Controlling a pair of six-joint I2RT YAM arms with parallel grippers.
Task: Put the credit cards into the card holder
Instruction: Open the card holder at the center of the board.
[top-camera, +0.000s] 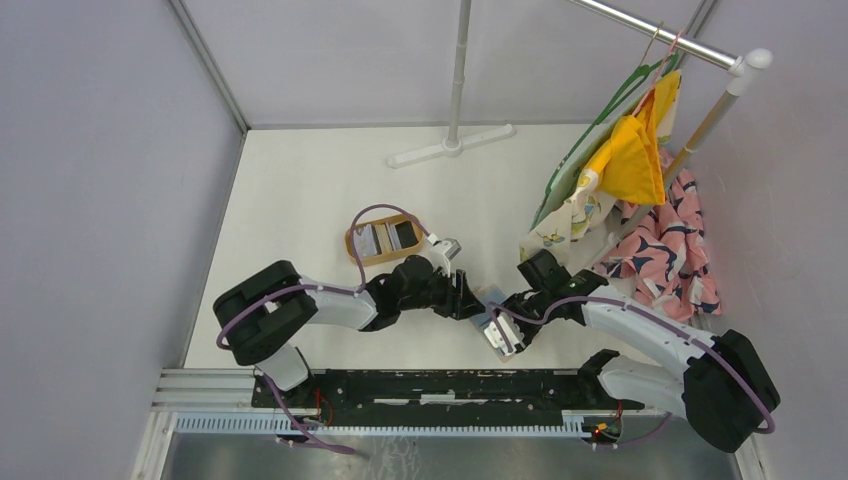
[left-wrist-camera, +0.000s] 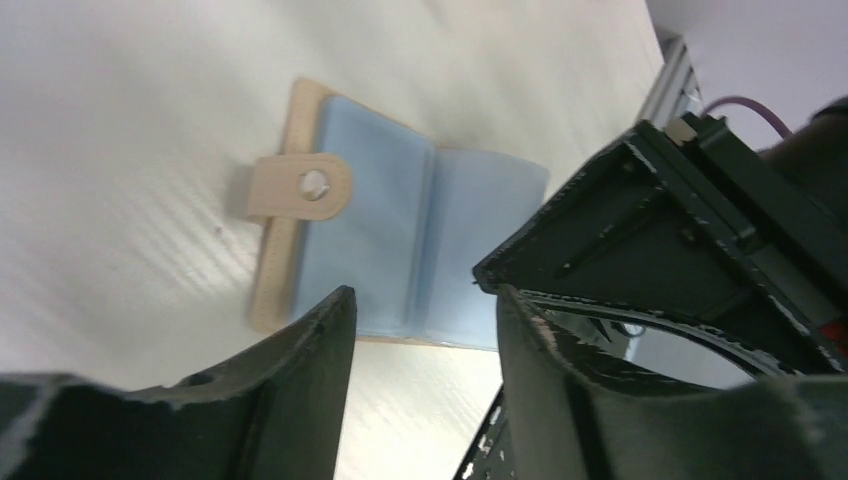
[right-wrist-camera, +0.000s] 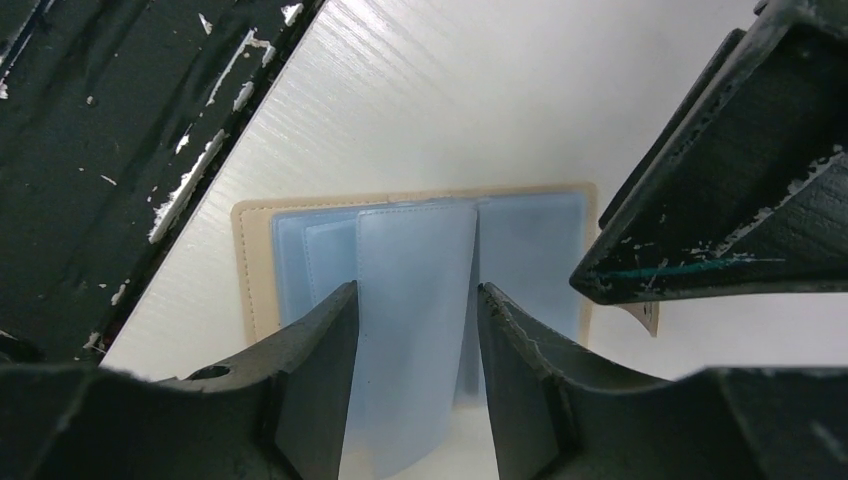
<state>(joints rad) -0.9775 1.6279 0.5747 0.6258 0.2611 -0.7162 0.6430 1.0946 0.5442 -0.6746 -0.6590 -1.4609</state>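
Open card holder (right-wrist-camera: 300, 255), apparently under right end effector (right-wrist-camera: 415, 295).

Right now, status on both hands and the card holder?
Left hand open, empty. Right hand open, astride a raised blue sleeve. Card holder lies open beneath both. Cards sit in the wooden tray. Nothing in the way.

left arm (top-camera: 335, 305) and right arm (top-camera: 640, 330): white shells, black joints, purple cables (top-camera: 385, 207); black fingers (left-wrist-camera: 290, 400) chipped pale at edges.
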